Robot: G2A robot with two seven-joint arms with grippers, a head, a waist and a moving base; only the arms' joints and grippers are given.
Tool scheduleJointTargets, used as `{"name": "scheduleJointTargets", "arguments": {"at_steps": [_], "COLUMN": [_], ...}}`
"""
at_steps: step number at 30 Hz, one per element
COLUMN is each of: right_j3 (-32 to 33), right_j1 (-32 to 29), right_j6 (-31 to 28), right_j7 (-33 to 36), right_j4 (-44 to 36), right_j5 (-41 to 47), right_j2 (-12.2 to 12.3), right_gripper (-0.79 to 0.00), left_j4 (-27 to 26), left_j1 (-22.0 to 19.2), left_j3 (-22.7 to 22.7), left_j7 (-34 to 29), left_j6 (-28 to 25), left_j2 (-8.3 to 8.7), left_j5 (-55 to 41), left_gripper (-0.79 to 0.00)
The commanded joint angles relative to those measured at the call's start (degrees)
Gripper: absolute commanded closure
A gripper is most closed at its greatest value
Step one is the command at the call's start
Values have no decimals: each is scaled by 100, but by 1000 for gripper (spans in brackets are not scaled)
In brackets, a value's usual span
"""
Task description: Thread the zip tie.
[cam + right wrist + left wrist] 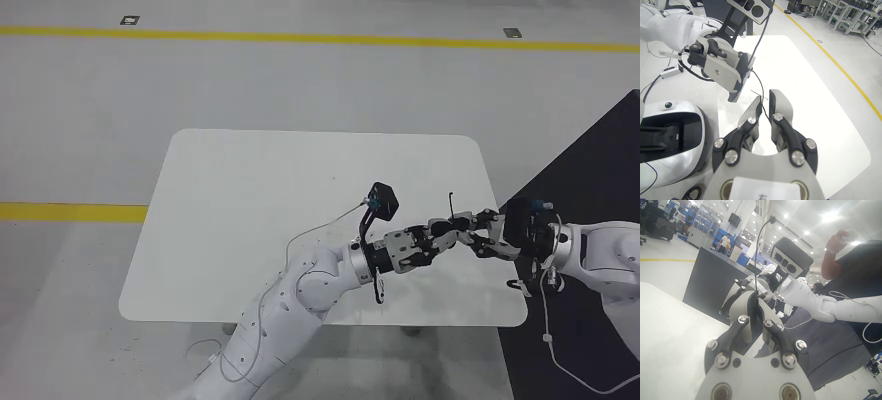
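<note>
Zip tie [755, 262] pinched in left gripper [755, 300]; thin tail between parted jaws of right gripper [764, 95].

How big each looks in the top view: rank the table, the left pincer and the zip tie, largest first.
1. table, by far the largest.
2. left pincer, clearly smaller.
3. zip tie, a thin black strip held in that pincer.
</note>
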Motion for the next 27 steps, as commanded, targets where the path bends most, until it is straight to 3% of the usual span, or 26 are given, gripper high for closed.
{"name": "scheduleJointTargets", "arguments": {"at_steps": [1,27], "right_j3": [-5,435], "right_j1": [-3,-134], "right_j6": [0,159], "right_j7": [7,-292], "right_j4": [1,31], "right_j5": [6,-61], "right_j2": [1,-83], "right_gripper": [0,0], "left_j4": [8,250], "left_j1": [-1,-155], "left_j3": [6,235], "left_j7": [-26,-889], "left_j6": [-3,231], "left_j2": [-1,-20], "left_j5": [-31,-278], "left_gripper": [0,0]}}
